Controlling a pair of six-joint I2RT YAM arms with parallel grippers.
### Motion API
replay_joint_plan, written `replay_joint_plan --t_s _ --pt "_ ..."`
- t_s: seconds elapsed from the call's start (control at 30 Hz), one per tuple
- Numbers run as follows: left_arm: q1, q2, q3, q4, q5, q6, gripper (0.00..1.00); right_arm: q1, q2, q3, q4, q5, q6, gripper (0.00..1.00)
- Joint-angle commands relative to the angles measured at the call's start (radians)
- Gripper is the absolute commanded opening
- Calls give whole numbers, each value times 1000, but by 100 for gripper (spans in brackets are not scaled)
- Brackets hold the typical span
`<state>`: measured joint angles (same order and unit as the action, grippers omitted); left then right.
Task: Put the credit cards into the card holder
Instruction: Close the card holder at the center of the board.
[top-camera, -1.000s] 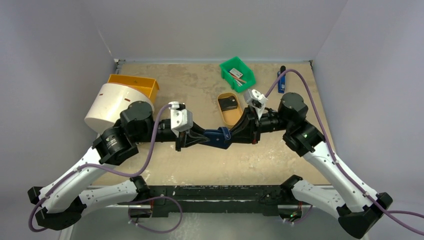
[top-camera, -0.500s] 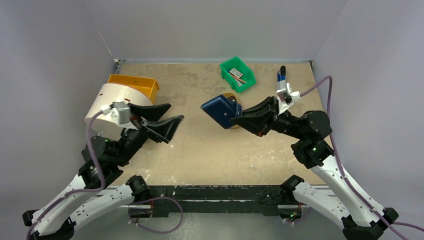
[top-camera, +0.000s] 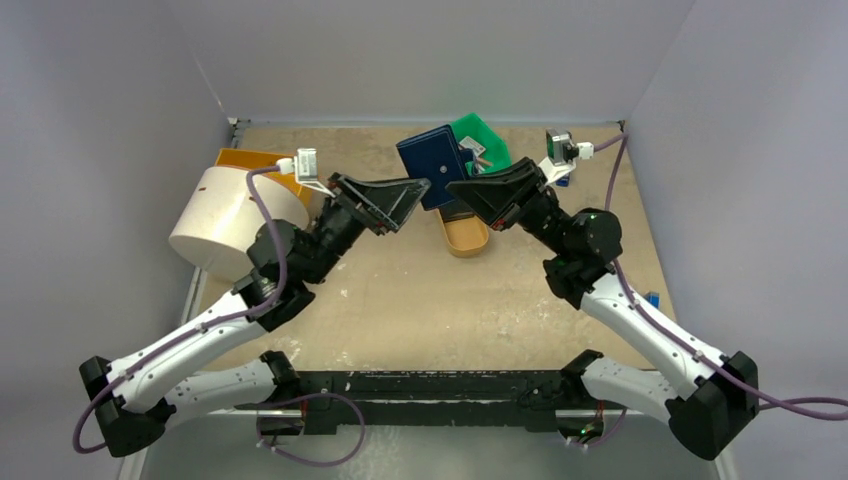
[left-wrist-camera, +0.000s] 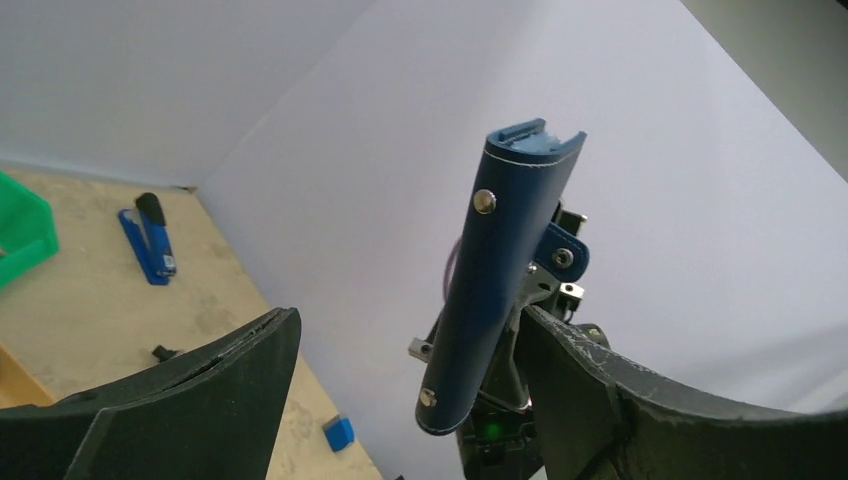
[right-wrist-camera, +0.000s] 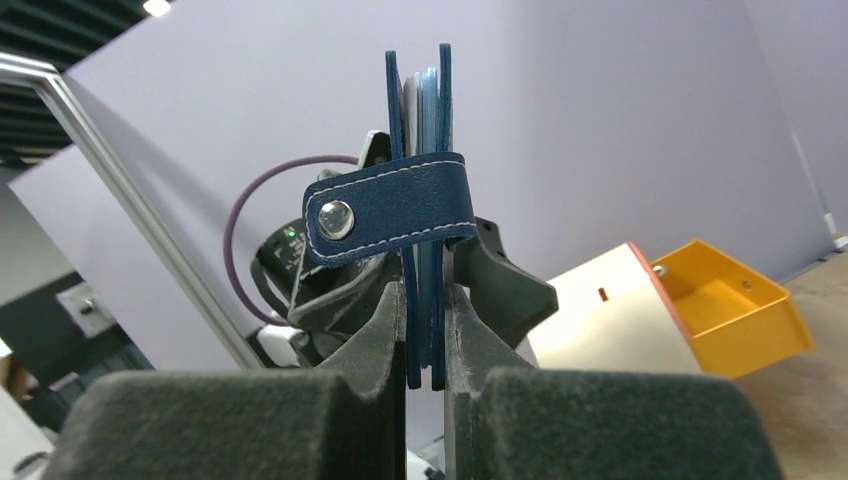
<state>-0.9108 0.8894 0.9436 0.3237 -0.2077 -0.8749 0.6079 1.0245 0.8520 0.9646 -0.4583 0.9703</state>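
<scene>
At the near edge of the tan table (top-camera: 400, 310): both arm bases, arms reaching up and inward. A little farther, by the right edge, a small blue piece (top-camera: 652, 298) lying flat.

Left of centre, lifted well off the surface: left gripper (top-camera: 406, 206), jaws spread wide, nothing between them, tips aimed right toward the holder but apart from it. Seen from the left wrist: card holder (left-wrist-camera: 500, 270) standing almost upright in the gap between the two open fingers, farther off and untouched by them.

Right of centre, at like height: right gripper (top-camera: 462, 190), clamped tight on the lower edge of the holder. Navy wallet raised in the air over the table's far half, folded shut, snap tab (right-wrist-camera: 385, 212) wrapped across its edge with the stud showing. From the right wrist, pale blue and white edges sandwiched between the two navy covers; cards or lining, cannot tell.

Below the right gripper, flat on the table: tan oval tray (top-camera: 467, 240). At the left, a white cylinder (top-camera: 215, 215), and just behind it an orange bin (top-camera: 245, 160). Far centre, partly hidden behind the wallet: green bin (top-camera: 490, 140). Toward the far right corner, a blue stapler (left-wrist-camera: 150, 245) lying flat.
</scene>
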Motion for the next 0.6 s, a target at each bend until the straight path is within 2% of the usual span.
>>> replay_joint_plan --t_s 0.0,0.37,0.57 --pt "0 35 15 246 132 -65 80 -2 -3 -29 258 64 164 0" --pt "0 59 -47 399 158 -67 70 -2 -12 -126 353 130 286 0" --pt "0 111 16 341 261 -48 64 -2 10 -111 349 103 327 0"
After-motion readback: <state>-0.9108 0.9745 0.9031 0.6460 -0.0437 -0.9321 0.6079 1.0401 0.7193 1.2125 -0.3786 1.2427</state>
